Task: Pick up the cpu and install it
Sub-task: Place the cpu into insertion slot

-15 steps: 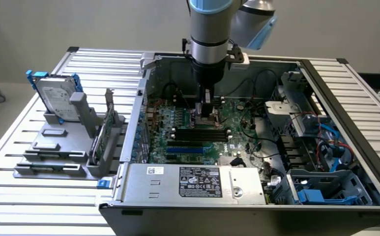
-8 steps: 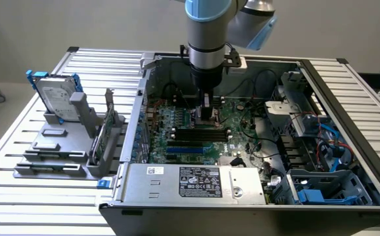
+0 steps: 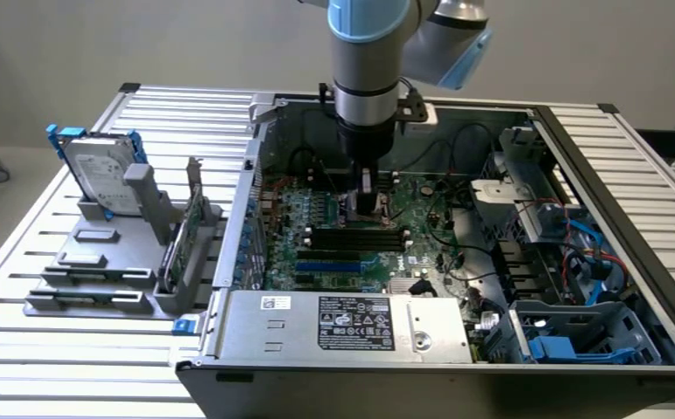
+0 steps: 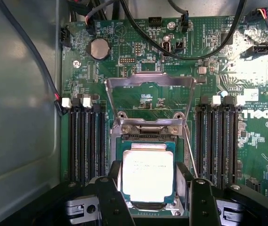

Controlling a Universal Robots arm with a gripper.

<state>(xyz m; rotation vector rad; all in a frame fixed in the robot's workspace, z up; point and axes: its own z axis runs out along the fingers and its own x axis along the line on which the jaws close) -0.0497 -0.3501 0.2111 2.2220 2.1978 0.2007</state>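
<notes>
The cpu (image 4: 148, 173), a small square chip with a silvery top and a green rim, sits between my gripper's (image 4: 149, 190) two black fingers (image 4: 115, 186), which press against its opposite edges. It is level and right over the motherboard socket (image 4: 148, 132), low in or just above its frame; I cannot tell which. The socket's metal load plate (image 4: 148, 84) stands flipped open behind it. In the exterior view my gripper (image 3: 367, 199) reaches straight down into the open computer case (image 3: 349, 327), close to the motherboard (image 3: 349, 236).
Black memory slots (image 4: 84, 141) flank the socket on both sides. Black cables (image 4: 143, 30) cross above the board. The case wall (image 4: 20, 117) is near. On the exterior view's left, a silver hard drive (image 3: 95, 170) with blue brackets stands upright in a grey rack (image 3: 92, 262).
</notes>
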